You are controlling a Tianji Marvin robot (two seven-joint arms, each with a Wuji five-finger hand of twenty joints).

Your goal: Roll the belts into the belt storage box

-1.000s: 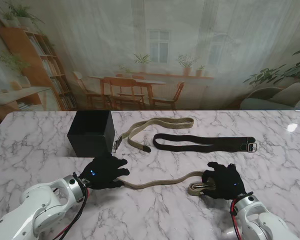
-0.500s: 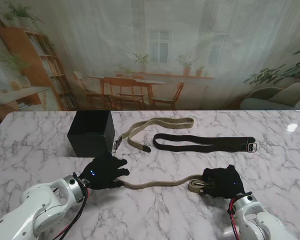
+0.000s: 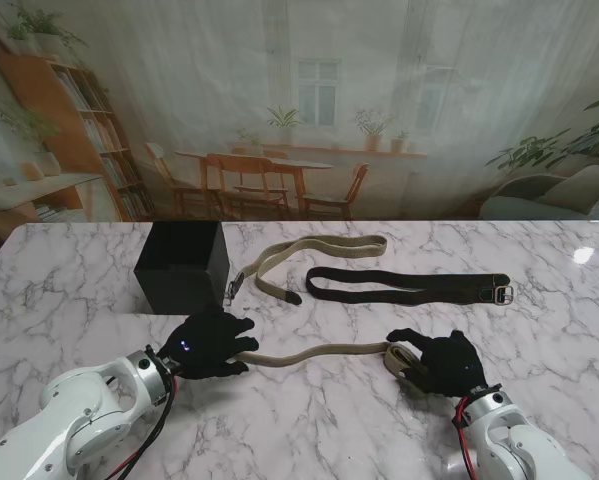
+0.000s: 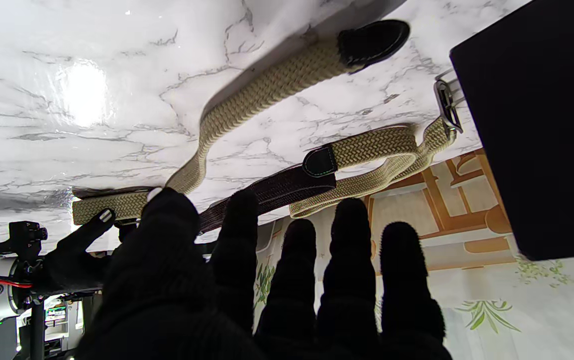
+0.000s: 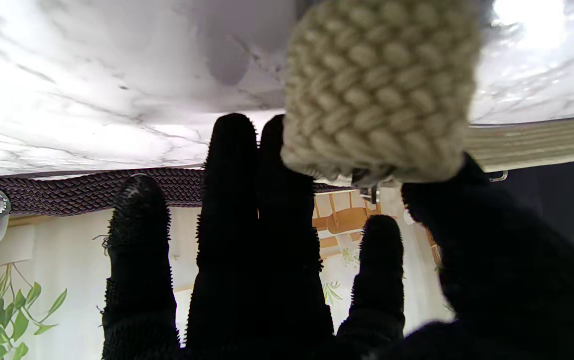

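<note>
The tan woven belt (image 3: 314, 353) lies stretched across the marble table (image 3: 539, 270) between the two hands. Its rolled end (image 5: 377, 90) is clamped by the right hand (image 3: 449, 362), thumb on one side and fingers (image 5: 231, 200) on the other (the roll fills much of the right wrist view). Its dark-tipped end (image 4: 372, 37) lies just past the left hand (image 3: 207, 343), which hovers above the table with fingers (image 4: 349, 260) spread, holding nothing. Beyond the left hand, farther from me, stands the black box (image 3: 182, 266). Beside it lies a second tan belt (image 3: 309, 255), folded over, and beyond the right hand a dark belt (image 3: 409, 287) lies flat.
</note>
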